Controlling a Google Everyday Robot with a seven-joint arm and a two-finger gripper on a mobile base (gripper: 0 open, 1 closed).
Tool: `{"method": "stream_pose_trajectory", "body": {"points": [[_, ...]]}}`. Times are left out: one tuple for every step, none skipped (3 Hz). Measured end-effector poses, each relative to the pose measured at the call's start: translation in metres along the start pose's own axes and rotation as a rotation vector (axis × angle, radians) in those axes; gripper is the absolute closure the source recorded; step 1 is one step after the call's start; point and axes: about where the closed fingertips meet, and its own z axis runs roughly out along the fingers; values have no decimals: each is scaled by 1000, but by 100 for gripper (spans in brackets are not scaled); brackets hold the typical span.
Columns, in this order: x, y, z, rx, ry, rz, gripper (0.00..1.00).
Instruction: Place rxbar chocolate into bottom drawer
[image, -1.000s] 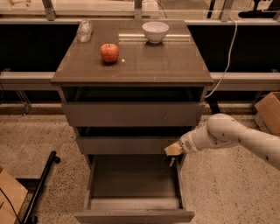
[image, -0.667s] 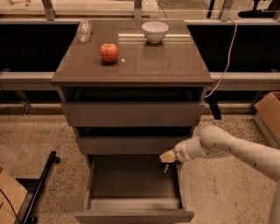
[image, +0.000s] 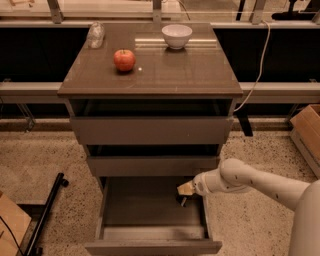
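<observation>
The bottom drawer (image: 150, 212) is pulled wide open, and its floor is bare. My gripper (image: 184, 193) reaches in from the right and hangs over the drawer's right rear part, just under the middle drawer's front. A small dark piece, the rxbar chocolate (image: 181, 200), hangs from the fingertips above the drawer floor. The gripper is shut on it. Most of the bar is hidden by the gripper.
The middle drawer (image: 152, 165) and top drawer (image: 150, 130) stand slightly open. On the cabinet top are a red apple (image: 124, 59), a white bowl (image: 177, 35) and a clear wrapped item (image: 95, 34). A cardboard box (image: 307, 129) sits at right, a black pole (image: 47, 212) at left.
My gripper has moved left and down from beside the middle drawer's right end to over the open bottom drawer, carrying the bar.
</observation>
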Motion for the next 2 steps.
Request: {"method": "stream_pose_trajectory", "body": {"points": [[6, 1, 13, 4, 16, 9, 100], [10, 1, 50, -12, -18, 25, 100]]}}
